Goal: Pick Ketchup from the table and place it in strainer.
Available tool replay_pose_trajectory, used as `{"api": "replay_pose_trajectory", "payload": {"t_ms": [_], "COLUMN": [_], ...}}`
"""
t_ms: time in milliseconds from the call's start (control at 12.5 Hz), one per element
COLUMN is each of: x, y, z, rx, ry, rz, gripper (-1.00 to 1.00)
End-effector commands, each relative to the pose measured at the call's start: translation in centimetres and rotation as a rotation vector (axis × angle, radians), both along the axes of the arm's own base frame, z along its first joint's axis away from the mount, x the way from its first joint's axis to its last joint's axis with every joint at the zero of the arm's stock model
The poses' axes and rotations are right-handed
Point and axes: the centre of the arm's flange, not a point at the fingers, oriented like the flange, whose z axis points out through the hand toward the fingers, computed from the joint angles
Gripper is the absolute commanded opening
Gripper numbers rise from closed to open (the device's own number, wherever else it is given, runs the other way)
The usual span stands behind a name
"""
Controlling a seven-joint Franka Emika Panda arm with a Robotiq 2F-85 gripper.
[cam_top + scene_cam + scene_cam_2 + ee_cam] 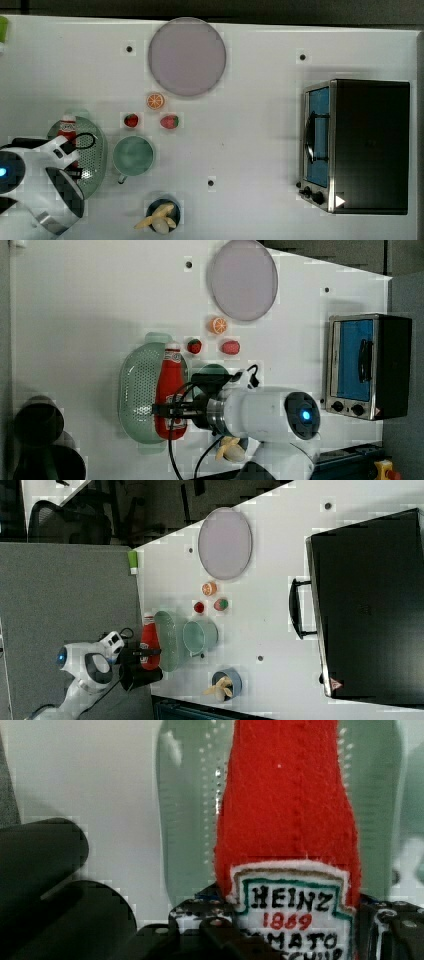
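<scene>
Now gripper (170, 412) clamps Ketchup (170, 390) base over strainer (136, 390); long bottle may tip over rim on release.

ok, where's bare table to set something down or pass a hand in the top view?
Free: the wide strip between the strawberries and the toaster oven, and the top view's upper left, left of the lilac plate. Crowded: lower left, where strainer, Ketchup in the gripper, mug and banana bowl cluster.

Red Ketchup (170, 390), white label; mint perforated strainer (135, 390); seemingly lilac plate (243, 279).
</scene>
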Motion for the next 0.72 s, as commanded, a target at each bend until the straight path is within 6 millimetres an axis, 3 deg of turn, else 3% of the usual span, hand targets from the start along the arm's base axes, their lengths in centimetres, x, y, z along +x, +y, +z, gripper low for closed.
{"api": "replay_pose_trajectory", "payload": {"t_ms": [80, 240, 320, 560, 720], "x": [-0.1, 0.1, 0.3, 1.5, 3.3], "y": [0.9, 0.4, 0.5, 0.1, -1.9], "z": [-1.4, -2.4, -2.1, 0.1, 2.5], "rx": [0.011, -0.004, 0.000, 0.008, -0.009], "ry": [-0.007, -0.006, -0.013, -0.060, -0.099], "rz": [-0.057, -0.044, -0.046, -0.068, -0.116], "gripper": [0.44, 0.88, 1.00, 1.00, 1.00]}}
